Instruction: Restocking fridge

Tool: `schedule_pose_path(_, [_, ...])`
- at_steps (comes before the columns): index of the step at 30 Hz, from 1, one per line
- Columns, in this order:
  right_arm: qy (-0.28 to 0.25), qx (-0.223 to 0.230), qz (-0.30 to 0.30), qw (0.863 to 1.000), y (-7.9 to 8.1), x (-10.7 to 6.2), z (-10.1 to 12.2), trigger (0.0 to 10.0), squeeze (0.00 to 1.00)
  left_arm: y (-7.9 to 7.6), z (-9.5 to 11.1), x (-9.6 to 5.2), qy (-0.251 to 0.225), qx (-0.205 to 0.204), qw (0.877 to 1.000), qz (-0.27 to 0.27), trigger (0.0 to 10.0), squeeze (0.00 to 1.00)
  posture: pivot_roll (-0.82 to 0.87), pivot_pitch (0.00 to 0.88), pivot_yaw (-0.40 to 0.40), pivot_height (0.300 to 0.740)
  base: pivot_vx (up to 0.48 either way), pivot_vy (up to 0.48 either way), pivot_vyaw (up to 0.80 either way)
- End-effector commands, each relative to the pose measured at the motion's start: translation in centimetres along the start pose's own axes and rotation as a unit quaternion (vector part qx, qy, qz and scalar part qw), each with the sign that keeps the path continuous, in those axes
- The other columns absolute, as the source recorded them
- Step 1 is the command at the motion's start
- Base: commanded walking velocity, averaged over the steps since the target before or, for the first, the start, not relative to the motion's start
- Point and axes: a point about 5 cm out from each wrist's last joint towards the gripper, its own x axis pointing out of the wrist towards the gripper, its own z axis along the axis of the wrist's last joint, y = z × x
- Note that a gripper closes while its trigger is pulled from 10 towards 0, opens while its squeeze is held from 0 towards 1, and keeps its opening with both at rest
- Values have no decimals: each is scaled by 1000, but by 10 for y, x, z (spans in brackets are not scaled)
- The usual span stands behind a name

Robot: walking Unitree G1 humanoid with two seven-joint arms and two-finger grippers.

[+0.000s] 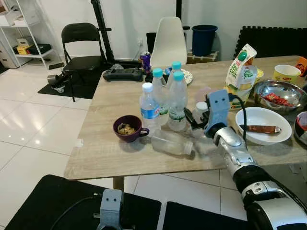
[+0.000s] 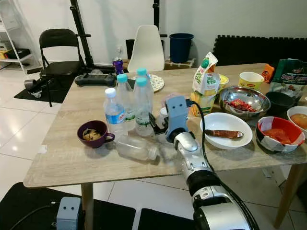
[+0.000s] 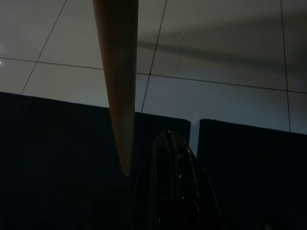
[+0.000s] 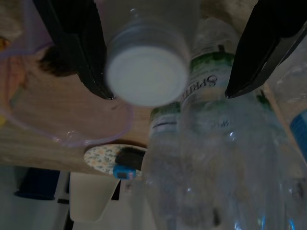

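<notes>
Left gripper: idle, low before the worktop's near edge, over black floor mats; you cannot tell the state of its jaws.

Right gripper: over the near middle of the worktop, jaws wide, a small white-capped bottle between them, cap facing the wrist. Contact cannot be judged. This arm is much the nearer; the bottle's upright axis crosses the jaw line, so a straight close looks right.

Fallen clear bottle: just left of the gripper, on its side, long axis roughly along the near edge.

Purple cup: further left, holding pale scraps.

Standing water bottles: a cluster of four just beyond, upright.

White bowl: toward the right edge, holds a brown sausage-like piece.

Steel bowl: behind it, red food inside.

Juice carton: upright, beyond the gripper.

Yellow cup: far right corner, contents unseen.
</notes>
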Motion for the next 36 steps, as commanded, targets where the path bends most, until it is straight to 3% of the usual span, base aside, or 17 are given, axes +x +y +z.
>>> schedule_pose_path(1, [3, -5, 4, 1000, 4, 2, -1, 10000, 0, 4, -5, -3, 9, 3, 1000, 2, 10000, 0, 77, 185, 36, 740, 0, 0, 0])
schedule_pose_path(4, [9, -15, 6, 1000, 12, 4, -3, 10000, 0, 3, 0, -6, -9, -6, 1000, -8, 10000, 0, 85, 195, 29, 740, 0, 0, 0])
schedule_pose_path(15, [20, -22, -8, 1000, 12, 4, -8, 10000, 0, 3, -7, -13, -1, -3, 1000, -7, 10000, 0, 88, 196, 25, 740, 0, 0, 0])
schedule_pose_path(27, [57, -23, -20, 998, 6, -4, -25, 9922, 0, 1, -4, -9, 2, 0, 1000, -13, 10000, 0, 84, 191, 34, 740, 0, 0, 0])
schedule_pose_path(28, [61, -21, -20, 998, 6, -4, -26, 8706, 0, 0, -4, -9, 2, 0, 1000, -13, 10000, 0, 84, 187, 35, 740, 0, 0, 0])
schedule_pose_path(30, [63, -20, -21, 998, 6, -4, -27, 8706, 0, 0, -3, -8, 2, 0, 1000, -14, 10000, 0, 84, 187, 35, 740, 0, 0, 0])
schedule_pose_path(31, [67, -18, -19, 997, 6, -5, -29, 5451, 0, 0, -3, -8, 2, 0, 1000, -14, 10000, 0, 84, 185, 34, 740, 0, 0, 0])
schedule_pose_path(33, [69, -17, -17, 997, 6, -5, -30, 5451, 0, 0, -3, -7, 2, 1, 1000, -14, 10000, 0, 83, 183, 34, 740, 0, 0, 0])
schedule_pose_path(34, [71, -13, -15, 997, 7, -6, -31, 78, 0, 0, -2, -7, 2, 1, 1000, -14, 10000, 0, 82, 179, 34, 740, 0, 0, 0])
schedule_pose_path(36, [72, -7, -14, 997, 7, -6, -32, 0, 0, 0, -2, -6, 1, 1, 1000, -13, 10000, 0, 80, 176, 34, 740, 0, 0, 0])
